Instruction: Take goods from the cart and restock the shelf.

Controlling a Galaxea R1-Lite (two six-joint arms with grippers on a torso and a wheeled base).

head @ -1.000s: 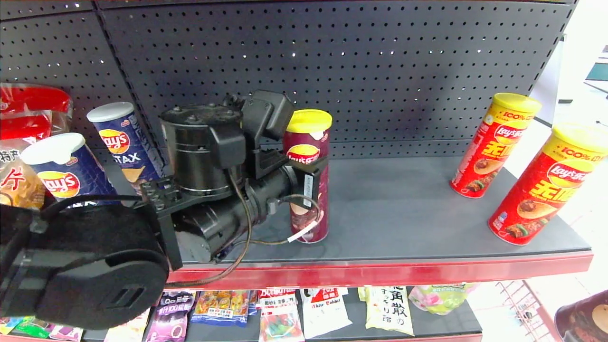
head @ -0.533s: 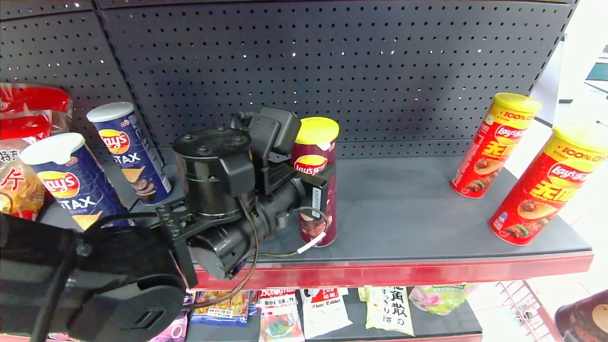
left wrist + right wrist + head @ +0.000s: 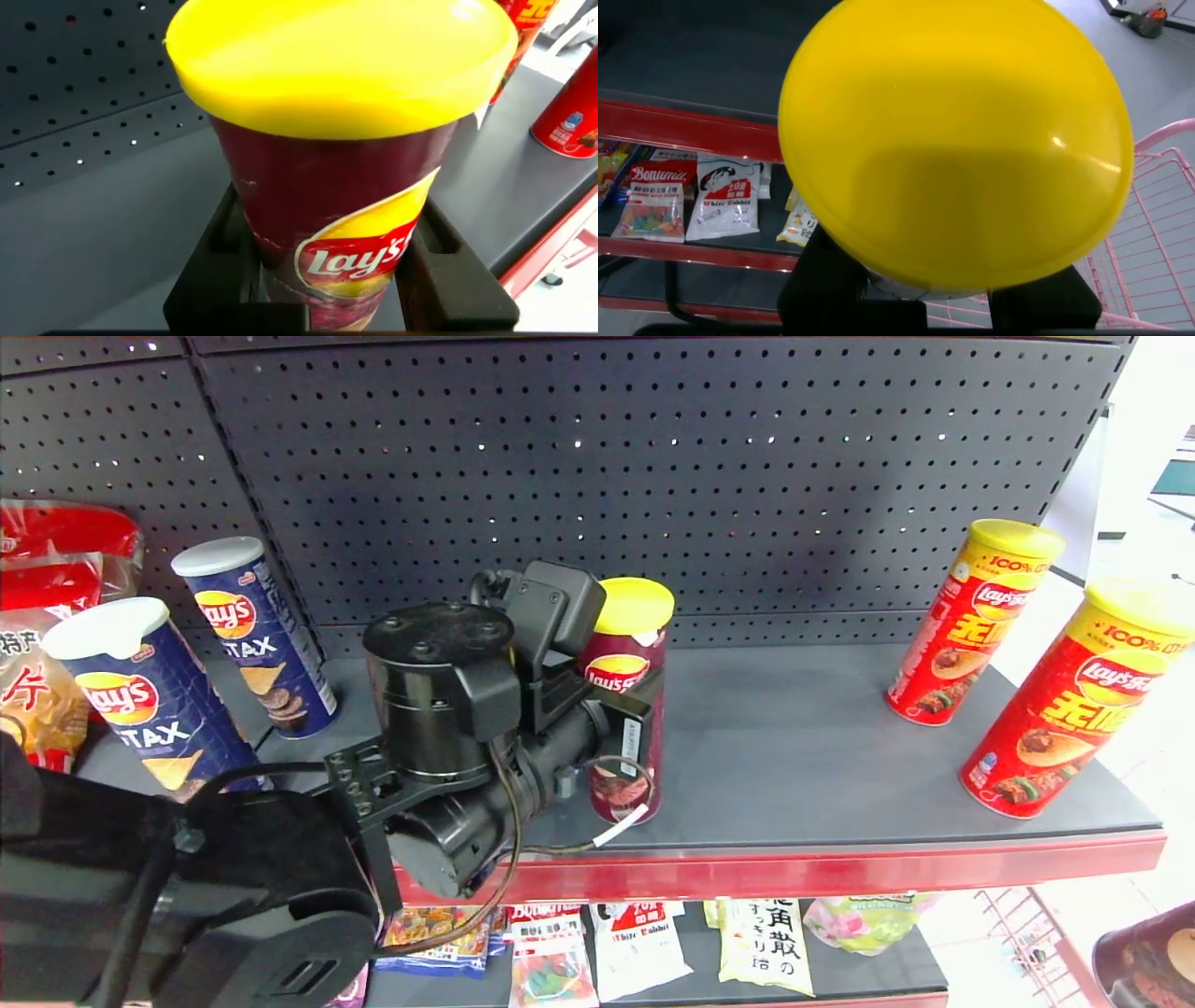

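Note:
A maroon chips can [image 3: 627, 672] with a yellow lid stands upright at the middle of the grey shelf [image 3: 794, 756], near its red front edge; whether its base touches the board I cannot tell. My left gripper [image 3: 635, 714] is shut on its body, one black finger on each side [image 3: 332, 271]. A second can with a yellow lid [image 3: 957, 140] sits in my right gripper [image 3: 938, 299], which is shut on it below the lid. That dark can [image 3: 1146, 959] is at the lower right corner of the head view, below shelf level.
Two blue cans [image 3: 247, 630] [image 3: 131, 686] and snack bags [image 3: 42, 616] stand at the shelf's left; two red cans [image 3: 971, 616] [image 3: 1074, 695] at its right. A pegboard wall [image 3: 653, 457] backs the shelf. Snack bags [image 3: 635, 947] lie on the lower shelf. A pink cart [image 3: 1158, 243] is under my right gripper.
My left arm has carried the maroon can to the right along the shelf and a little toward the front edge. The blue cans at the left are now less covered.

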